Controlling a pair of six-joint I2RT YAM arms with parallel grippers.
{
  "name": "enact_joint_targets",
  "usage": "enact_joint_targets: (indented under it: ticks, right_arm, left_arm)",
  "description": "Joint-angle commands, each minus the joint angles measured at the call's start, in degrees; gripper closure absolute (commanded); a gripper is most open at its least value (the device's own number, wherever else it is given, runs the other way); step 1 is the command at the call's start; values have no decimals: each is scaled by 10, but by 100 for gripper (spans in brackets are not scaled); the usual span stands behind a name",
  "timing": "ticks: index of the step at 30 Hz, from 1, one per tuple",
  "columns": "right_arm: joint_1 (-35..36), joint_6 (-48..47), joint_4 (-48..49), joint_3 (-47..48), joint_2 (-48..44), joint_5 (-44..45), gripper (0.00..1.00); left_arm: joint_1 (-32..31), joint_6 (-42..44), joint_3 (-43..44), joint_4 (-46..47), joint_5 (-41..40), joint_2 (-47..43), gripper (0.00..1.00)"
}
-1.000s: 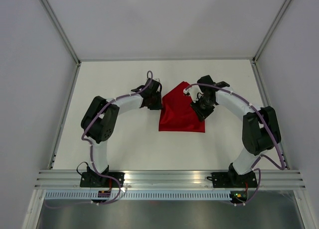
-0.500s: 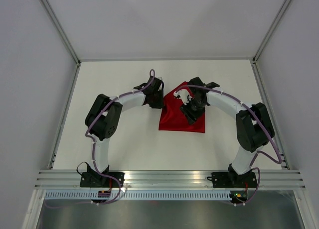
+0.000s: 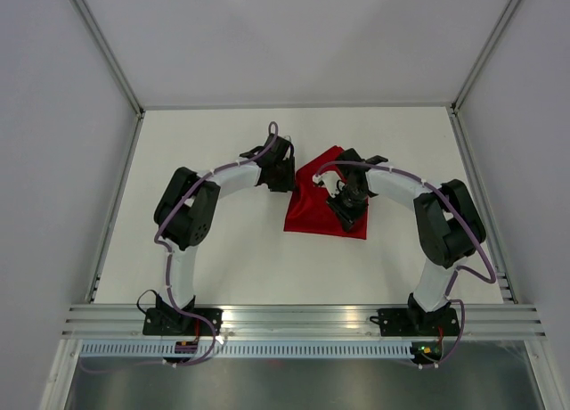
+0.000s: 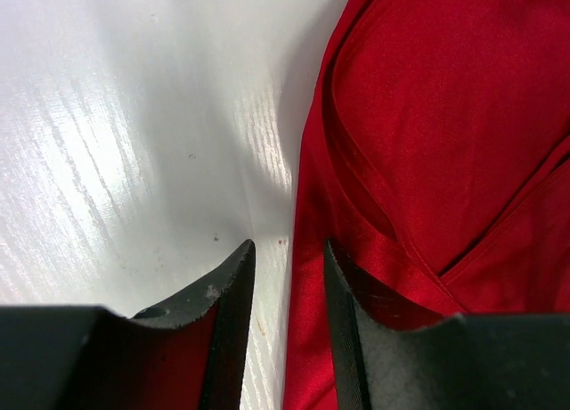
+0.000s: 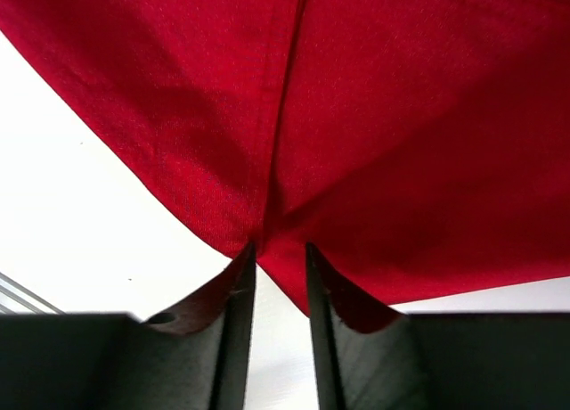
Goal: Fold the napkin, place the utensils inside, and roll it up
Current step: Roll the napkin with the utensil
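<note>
The red napkin (image 3: 316, 209) lies partly folded in the middle of the white table. My left gripper (image 3: 285, 176) is at its upper left edge. In the left wrist view the jaws (image 4: 289, 276) stand a narrow gap apart, with the napkin's left edge (image 4: 312, 339) and bare table showing between them. My right gripper (image 3: 346, 203) is low over the napkin's right half. In the right wrist view its jaws (image 5: 280, 267) are also narrowly apart, a napkin corner (image 5: 289, 272) lies between the tips, and white table shows below it. No utensils are in view.
The white table (image 3: 214, 250) is walled by grey panels on the left, right and back. A metal rail (image 3: 303, 319) with both arm bases runs along the near edge.
My right gripper has moved left and inward over the napkin's right half. My left gripper has shifted slightly towards the napkin's top left edge. The napkin's outline is nearly unchanged.
</note>
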Motion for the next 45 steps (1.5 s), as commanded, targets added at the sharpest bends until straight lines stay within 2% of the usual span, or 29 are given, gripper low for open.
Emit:
enact_joint_targets:
  ticks: [1,7,15,21,28,34,40,45]
  right_arm:
    - [0,9,16,-9,4,17,67]
    - [0,11,21,-16,7,19,72]
    - [0,12,24,-19,11,18,73]
    - [0,15,24,-17,12,17,73]
    - [0,18,24,-13,7,17,73]
    - [0,19,24,-9,6,18,73]
    - [1,20,24,-8,5,19,73]
    - [0,22,24,-5,5,21,74]
  left_arm:
    - [9,20,22,-19,6,10,57]
    - [31,21,16,-18,12,-8,56]
    - [49,32,8,-14,23,-45,53]
    - [50,32,-44,47,74,-87,53]
    - [50,39,-51,70,145,-65,54]
    - [46,48,-48,75,171,-51,55]
    - [44,54,-49,77,189,-48,62]
    - [37,58,-50,82,213,-44,75]
